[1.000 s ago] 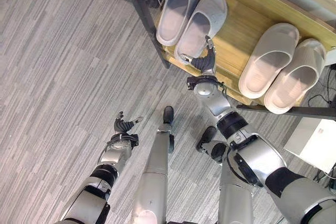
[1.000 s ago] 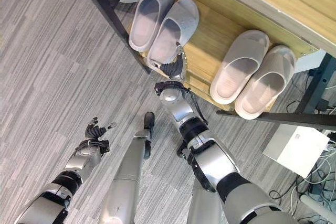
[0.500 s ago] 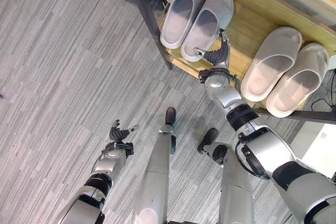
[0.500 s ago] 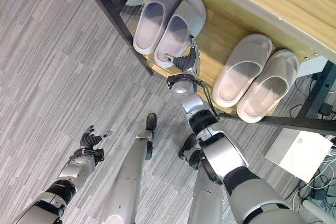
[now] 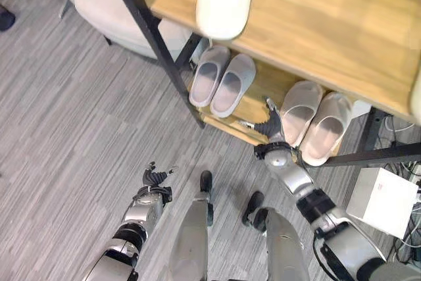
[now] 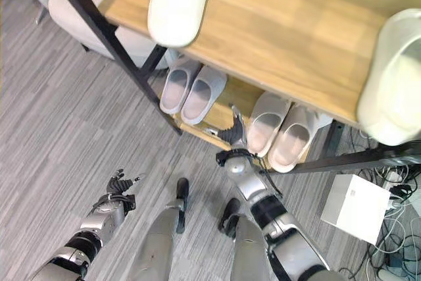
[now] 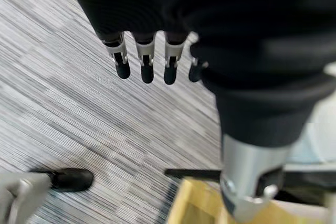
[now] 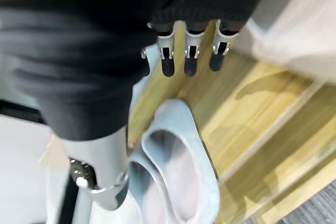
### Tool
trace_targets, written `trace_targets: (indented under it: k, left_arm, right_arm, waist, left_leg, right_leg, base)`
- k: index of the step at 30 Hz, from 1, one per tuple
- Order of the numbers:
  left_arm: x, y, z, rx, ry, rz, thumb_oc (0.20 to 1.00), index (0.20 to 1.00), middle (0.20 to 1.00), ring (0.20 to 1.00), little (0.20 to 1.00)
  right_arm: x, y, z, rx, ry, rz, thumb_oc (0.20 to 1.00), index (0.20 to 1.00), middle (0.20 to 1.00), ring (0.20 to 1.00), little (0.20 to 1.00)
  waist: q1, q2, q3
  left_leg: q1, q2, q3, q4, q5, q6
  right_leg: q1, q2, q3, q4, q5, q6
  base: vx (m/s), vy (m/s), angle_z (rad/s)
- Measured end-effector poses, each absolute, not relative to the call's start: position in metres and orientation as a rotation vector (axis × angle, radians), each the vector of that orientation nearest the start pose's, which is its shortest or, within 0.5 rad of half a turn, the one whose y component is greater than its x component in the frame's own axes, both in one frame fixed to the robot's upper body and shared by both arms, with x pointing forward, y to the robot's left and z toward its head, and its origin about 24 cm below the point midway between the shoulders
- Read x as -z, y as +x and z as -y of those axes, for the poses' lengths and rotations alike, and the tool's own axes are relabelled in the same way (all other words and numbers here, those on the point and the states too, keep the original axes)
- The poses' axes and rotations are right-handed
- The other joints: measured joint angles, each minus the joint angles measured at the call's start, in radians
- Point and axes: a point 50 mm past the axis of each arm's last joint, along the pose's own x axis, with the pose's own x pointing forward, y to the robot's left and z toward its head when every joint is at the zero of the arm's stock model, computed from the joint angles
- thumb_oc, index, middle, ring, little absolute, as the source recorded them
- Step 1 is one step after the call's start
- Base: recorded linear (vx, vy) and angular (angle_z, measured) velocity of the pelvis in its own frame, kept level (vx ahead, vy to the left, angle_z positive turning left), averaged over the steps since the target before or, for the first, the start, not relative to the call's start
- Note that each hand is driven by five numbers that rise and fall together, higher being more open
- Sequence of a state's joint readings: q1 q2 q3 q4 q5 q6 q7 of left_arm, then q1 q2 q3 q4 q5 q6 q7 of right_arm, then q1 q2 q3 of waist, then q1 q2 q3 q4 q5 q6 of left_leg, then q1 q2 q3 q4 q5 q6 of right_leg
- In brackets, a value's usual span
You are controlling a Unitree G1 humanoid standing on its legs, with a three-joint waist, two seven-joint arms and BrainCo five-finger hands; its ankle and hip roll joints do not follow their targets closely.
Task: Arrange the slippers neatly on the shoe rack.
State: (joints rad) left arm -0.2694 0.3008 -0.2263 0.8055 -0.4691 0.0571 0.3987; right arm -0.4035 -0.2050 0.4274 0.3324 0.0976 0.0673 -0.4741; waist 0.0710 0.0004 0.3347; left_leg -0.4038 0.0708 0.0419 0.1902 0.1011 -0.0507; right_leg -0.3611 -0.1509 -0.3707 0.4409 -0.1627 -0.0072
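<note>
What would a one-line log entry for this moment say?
right hand: open, between slipper pairs on low shelf | left hand: idle over floor

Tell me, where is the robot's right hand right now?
In the left eye view, the right hand is open at the front edge of the shoe rack's bottom shelf, between the two pairs of slippers, holding nothing.

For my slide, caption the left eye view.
Open right hand hovers between two slipper pairs on the rack's lower shelf.
</note>
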Motion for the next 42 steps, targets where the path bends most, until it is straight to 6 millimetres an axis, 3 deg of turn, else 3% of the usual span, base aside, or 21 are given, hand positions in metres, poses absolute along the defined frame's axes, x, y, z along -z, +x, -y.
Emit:
trace_targets:
  k: [3, 5, 9, 10, 11, 12, 14, 17, 18, 21, 24, 27, 30, 32, 33, 36, 37, 39, 40, 42]
  left_arm:
    - [0.087, 0.229, -0.219, -0.389, 0.080, -0.718, 1.000, 1.000, 1.000, 1.000, 1.000]
    - [0.095, 0.216, -0.219, -0.365, 0.098, -0.757, 1.000, 1.000, 1.000, 1.000, 1.000]
    - [0.110, 0.184, -0.227, -0.351, 0.126, -0.841, 1.000, 1.000, 1.000, 1.000, 1.000]
    - [0.112, 0.174, -0.231, -0.348, 0.141, -0.854, 1.000, 1.000, 1.000, 1.000, 1.000]
    - [0.120, 0.151, -0.233, -0.337, 0.164, -0.903, 1.000, 1.000, 1.000, 1.000, 1.000]
    - [0.122, 0.144, -0.234, -0.324, 0.185, -0.918, 1.000, 1.000, 1.000, 1.000, 1.000]
    - [0.119, 0.147, -0.235, -0.257, 0.257, -0.904, 1.000, 1.000, 1.000, 1.000, 1.000]
    - [0.118, 0.152, -0.245, -0.243, 0.325, -0.899, 1.000, 1.000, 1.000, 1.000, 1.000]
    - [0.120, 0.155, -0.244, -0.210, 0.370, -0.914, 1.000, 1.000, 1.000, 1.000, 1.000]
    - [0.123, 0.157, -0.234, -0.088, 0.490, -0.929, 1.000, 1.000, 1.000, 1.000, 1.000]
    - [0.114, 0.173, -0.208, 0.223, 0.714, -0.820, 1.000, 1.000, 1.000, 1.000, 1.000]
    - [0.104, 0.194, -0.177, 0.451, 0.811, -0.702, 1.000, 1.000, 1.000, 1.000, 1.000]
    - [0.085, 0.217, -0.139, 0.668, 0.921, -0.540, 1.000, 1.000, 1.000, 1.000, 1.000]
    - [0.060, 0.233, -0.105, 0.786, 0.923, -0.372, 1.000, 1.000, 1.000, 1.000, 1.000]
    - [0.037, 0.245, -0.079, 0.837, 0.902, -0.241, 1.000, 1.000, 1.000, 1.000, 1.000]
    - [-0.014, 0.250, -0.048, 0.922, 0.800, -0.011, 1.000, 1.000, 1.000, 1.000, 1.000]
    - [-0.060, 0.246, -0.030, 0.988, 0.668, 0.192, 1.000, 1.000, 1.000, 1.000, 1.000]
    - [-0.088, 0.245, -0.022, 1.016, 0.549, 0.274, 1.000, 1.000, 1.000, 1.000, 1.000]
    - [-0.111, 0.239, -0.023, 1.042, 0.435, 0.335, 1.000, 1.000, 1.000, 1.000, 1.000]
    - [-0.122, 0.236, -0.028, 1.045, 0.268, 0.323, 1.000, 1.000, 1.000, 1.000, 1.000]
  right_arm:
    - [-0.009, 0.278, 0.105, -0.055, -0.174, -0.188, 1.000, 1.000, 1.000, 1.000, 1.000]
    - [0.006, 0.264, 0.106, -0.116, -0.125, -0.257, 1.000, 1.000, 1.000, 1.000, 1.000]
    - [0.030, 0.231, 0.135, -0.192, -0.149, -0.368, 1.000, 1.000, 1.000, 1.000, 1.000]
    - [0.037, 0.213, 0.145, -0.213, -0.146, -0.410, 1.000, 1.000, 1.000, 1.000, 1.000]
    - [0.046, 0.187, 0.156, -0.229, -0.143, -0.472, 1.000, 1.000, 1.000, 1.000, 1.000]
    - [0.051, 0.178, 0.160, -0.243, -0.148, -0.509, 1.000, 1.000, 1.000, 1.000, 1.000]
    - [0.061, 0.162, 0.171, -0.307, -0.206, -0.589, 1.000, 1.000, 1.000, 1.000, 1.000]
    - [0.068, 0.161, 0.193, -0.291, -0.337, -0.626, 1.000, 1.000, 1.000, 1.000, 1.000]
    - [0.075, 0.156, 0.204, -0.276, -0.403, -0.663, 1.000, 1.000, 1.000, 1.000, 1.000]
    - [0.091, 0.150, 0.231, -0.223, -0.569, -0.766, 1.000, 1.000, 1.000, 1.000, 1.000]
    - [0.107, 0.126, 0.269, -0.123, -0.684, -0.929, 1.000, 1.000, 1.000, 1.000, 1.000]
    - [0.113, 0.106, 0.289, -0.095, -0.761, -1.045, 1.000, 1.000, 1.000, 1.000, 1.000]
    - [0.119, 0.097, 0.291, -0.116, -0.797, -1.092, 1.000, 1.000, 1.000, 1.000, 1.000]
    - [0.119, 0.095, 0.289, -0.128, -0.809, -1.092, 1.000, 1.000, 1.000, 1.000, 1.000]
    - [0.120, 0.097, 0.287, -0.139, -0.812, -1.085, 1.000, 1.000, 1.000, 1.000, 1.000]
    - [0.117, 0.102, 0.282, -0.151, -0.813, -1.045, 1.000, 1.000, 1.000, 1.000, 1.000]
    - [0.117, 0.103, 0.279, -0.162, -0.810, -1.026, 1.000, 1.000, 1.000, 1.000, 1.000]
    - [0.116, 0.105, 0.275, -0.170, -0.805, -1.012, 1.000, 1.000, 1.000, 1.000, 1.000]
    - [0.117, 0.108, 0.269, -0.177, -0.788, -0.995, 1.000, 1.000, 1.000, 1.000, 1.000]
    - [0.119, 0.111, 0.263, -0.202, -0.788, -0.983, 1.000, 1.000, 1.000, 1.000, 1.000]
  waist:
    - [-0.023, -0.001, -0.065]
    - [-0.032, 0.008, -0.081]
    - [-0.054, 0.023, -0.158]
    - [-0.067, 0.030, -0.178]
    - [-0.071, 0.042, -0.236]
    - [-0.075, 0.044, -0.258]
    - [-0.103, 0.048, -0.282]
    - [-0.102, 0.055, -0.284]
    - [-0.125, 0.053, -0.286]
    - [-0.138, 0.056, -0.285]
    - [-0.168, 0.058, -0.285]
    - [-0.205, 0.064, -0.279]
    - [-0.255, 0.065, -0.272]
    - [-0.274, 0.072, -0.267]
    - [-0.276, 0.079, -0.263]
    - [-0.285, 0.091, -0.263]
    - [-0.283, 0.099, -0.265]
    - [-0.281, 0.107, -0.271]
    - [-0.281, 0.110, -0.272]
    - [-0.265, 0.112, -0.274]
  left_leg:
    - [0.105, 0.006, 0.029, -0.076, 0.002, -0.001]
    - [0.164, 0.009, 0.044, -0.113, 0.004, -0.001]
    - [0.274, 0.012, 0.085, -0.199, 0.010, 0.000]
    - [0.338, 0.009, 0.100, -0.239, 0.012, 0.000]
    - [0.389, 0.003, 0.119, -0.272, 0.010, -0.002]
    - [0.398, 0.001, 0.125, -0.271, 0.006, -0.004]
    - [0.409, -0.002, 0.131, -0.271, 0.003, -0.004]
    - [0.407, 0.001, 0.136, -0.271, 0.004, -0.003]
    - [0.409, -0.001, 0.140, -0.271, 0.004, -0.004]
    - [0.410, -0.002, 0.165, -0.272, 0.000, -0.010]
    - [0.411, -0.005, 0.198, -0.274, -0.008, -0.006]
    - [0.415, -0.008, 0.225, -0.279, -0.013, -0.002]
    - [0.419, -0.008, 0.246, -0.279, -0.015, 0.001]
    - [0.418, -0.008, 0.250, -0.279, -0.015, 0.001]
    - [0.418, -0.010, 0.247, -0.279, -0.015, 0.001]
    - [0.415, -0.010, 0.247, -0.279, -0.015, 0.001]
    - [0.416, -0.011, 0.245, -0.279, -0.014, 0.002]
    - [0.425, -0.009, 0.245, -0.278, -0.010, 0.008]
    - [0.423, -0.007, 0.244, -0.279, -0.013, 0.005]
    - [0.424, -0.004, 0.242, -0.279, -0.012, 0.006]
  right_leg:
    - [0.095, 0.023, 0.019, -0.092, 0.024, 0.015]
    - [0.159, 0.038, 0.019, -0.156, 0.047, 0.023]
    - [0.273, 0.062, 0.046, -0.296, 0.087, 0.054]
    - [0.324, 0.065, 0.054, -0.339, 0.097, 0.064]
    - [0.375, 0.069, 0.071, -0.389, 0.108, 0.074]
    - [0.394, 0.071, 0.072, -0.411, 0.116, 0.080]
    - [0.419, 0.076, 0.082, -0.447, 0.138, 0.078]
    - [0.428, 0.081, 0.095, -0.474, 0.159, 0.081]
    - [0.428, 0.081, 0.101, -0.490, 0.169, 0.083]
    - [0.421, 0.078, 0.121, -0.498, 0.178, 0.089]
    - [0.402, 0.073, 0.157, -0.499, 0.193, 0.093]
    - [0.396, 0.069, 0.181, -0.503, 0.208, 0.103]
    - [0.399, 0.069, 0.201, -0.519, 0.222, 0.105]
    - [0.401, 0.068, 0.206, -0.528, 0.229, 0.104]
    - [0.402, 0.067, 0.205, -0.528, 0.229, 0.105]
    - [0.400, 0.066, 0.204, -0.528, 0.229, 0.105]
    - [0.403, 0.067, 0.202, -0.527, 0.230, 0.104]
    - [0.411, 0.069, 0.202, -0.523, 0.227, 0.103]
    - [0.410, 0.071, 0.200, -0.524, 0.225, 0.101]
    - [0.412, 0.073, 0.194, -0.523, 0.224, 0.099]
  base:
    - [0.10, 0.015, -0.24]
    - [0.08, -0.005, -0.25]
    - [0.11, -0.019, -0.25]
    - [0.14, -0.032, -0.30]
    - [0.10, -0.020, -0.31]
    - [0.09, -0.007, -0.27]
    - [0.05, -0.006, -0.08]
    - [0.02, -0.015, -0.14]
    - [0.04, -0.001, -0.08]
    - [0.02, 0.014, -0.17]
    - [0.03, 0.025, -0.32]
    - [0.02, 0.010, -0.38]
    - [0.01, 0.004, -0.21]
    - [0.00, 0.001, -0.05]
    - [0.00, -0.017, 0.04]
    - [0.00, 0.000, 0.00]
    - [0.00, -0.030, 0.02]
    - [0.00, -0.015, 0.01]
    - [0.00, 0.000, 0.00]
    - [-0.01, -0.016, 0.02]
